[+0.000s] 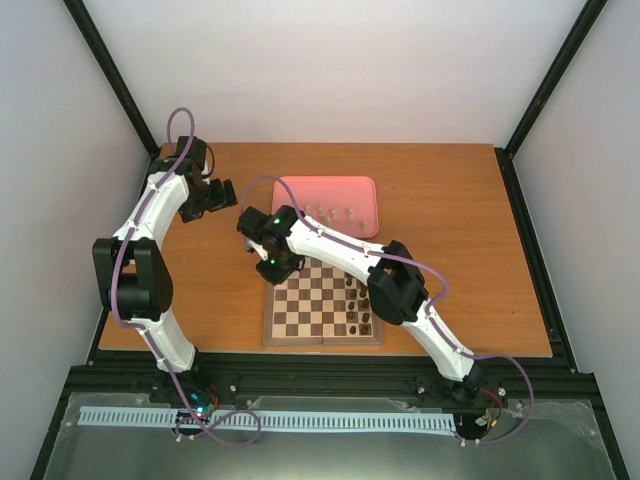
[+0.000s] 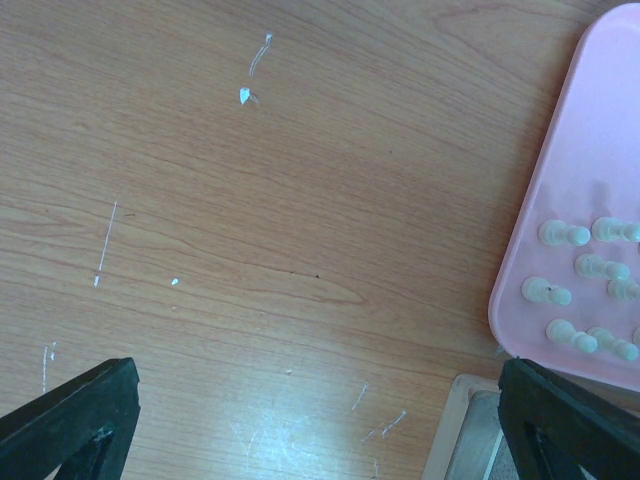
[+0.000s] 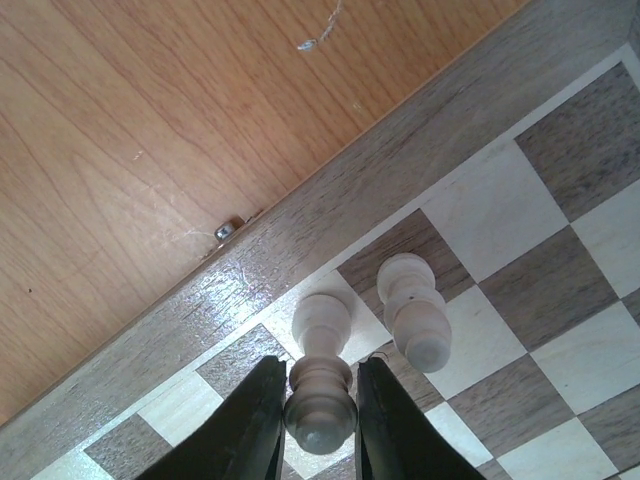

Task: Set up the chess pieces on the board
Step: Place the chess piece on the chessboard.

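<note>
Left tool [image 2: 320, 405] idle over bare tabletop [image 2: 250, 250], jaws wide apart, nothing in them, at 9 o'clock of the pink tray [image 2: 575, 130]. Cream pieces [image 2: 565, 236] lie waiting on it. Right tool [image 3: 320, 375] is at the board's [image 3: 330, 200] 10 o'clock corner, fingers around a cream piece [image 3: 320, 400] upright on a square. A second piece [image 3: 412, 310] sits just beside. Can't tell if it's clamped or let go. Dark pieces [image 1: 360, 318] line the 3 o'clock edge. Step looks like placement. Next: open fully, lift straight, don't clip the neighbour, go to tray.
</note>
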Controlling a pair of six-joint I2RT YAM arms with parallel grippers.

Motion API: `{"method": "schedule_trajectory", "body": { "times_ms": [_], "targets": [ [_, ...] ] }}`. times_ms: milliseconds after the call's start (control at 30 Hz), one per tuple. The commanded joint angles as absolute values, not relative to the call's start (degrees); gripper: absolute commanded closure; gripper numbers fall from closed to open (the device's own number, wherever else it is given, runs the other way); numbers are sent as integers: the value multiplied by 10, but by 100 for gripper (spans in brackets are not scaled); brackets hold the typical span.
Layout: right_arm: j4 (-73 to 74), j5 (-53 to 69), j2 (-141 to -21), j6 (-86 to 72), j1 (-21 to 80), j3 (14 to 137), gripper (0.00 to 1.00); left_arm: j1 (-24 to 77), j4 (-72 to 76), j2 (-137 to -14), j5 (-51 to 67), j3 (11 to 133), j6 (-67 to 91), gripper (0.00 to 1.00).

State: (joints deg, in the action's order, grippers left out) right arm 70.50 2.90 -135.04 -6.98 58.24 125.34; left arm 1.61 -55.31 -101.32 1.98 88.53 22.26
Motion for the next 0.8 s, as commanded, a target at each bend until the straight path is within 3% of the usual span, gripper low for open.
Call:
{"method": "schedule_trajectory", "body": {
  "times_ms": [0,400,767],
  "targets": [
    [710,31,-1358,-65,587,1265,78,16,-547,-1003,23,890,218,0],
    [712,31,-1352,-63,587,1262,66,15,-547,-1006,27,891,219,0],
    [719,29,-1277,-56,576,1226,47,16,-548,-1000,28,890,220,0]
  ]
}}
